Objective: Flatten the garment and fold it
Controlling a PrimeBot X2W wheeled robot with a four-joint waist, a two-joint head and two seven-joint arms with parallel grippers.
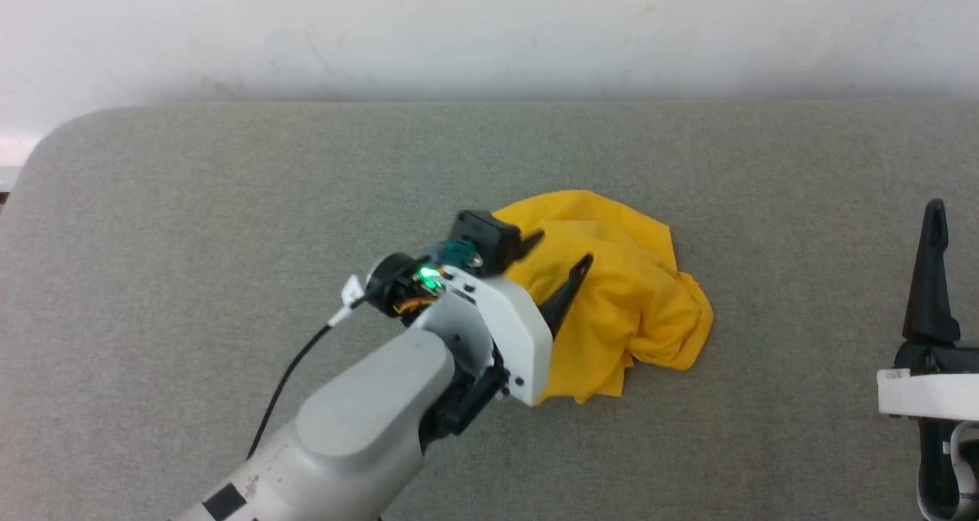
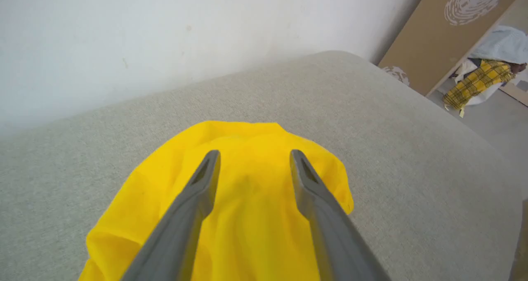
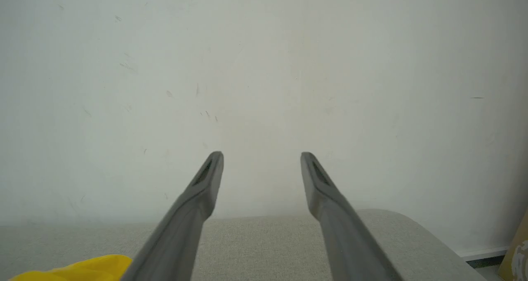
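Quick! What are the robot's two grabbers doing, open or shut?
Left gripper: open, fingers spread over the yellow garment, gripping nothing.
Right gripper: open, empty, away from the garment.

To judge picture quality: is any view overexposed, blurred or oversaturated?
Head view: the wall washes out to white; a green light glows on the left arm. Left wrist view: the garment is saturated yellow, folds hardly showing. Right wrist view: even light, fingers soft.
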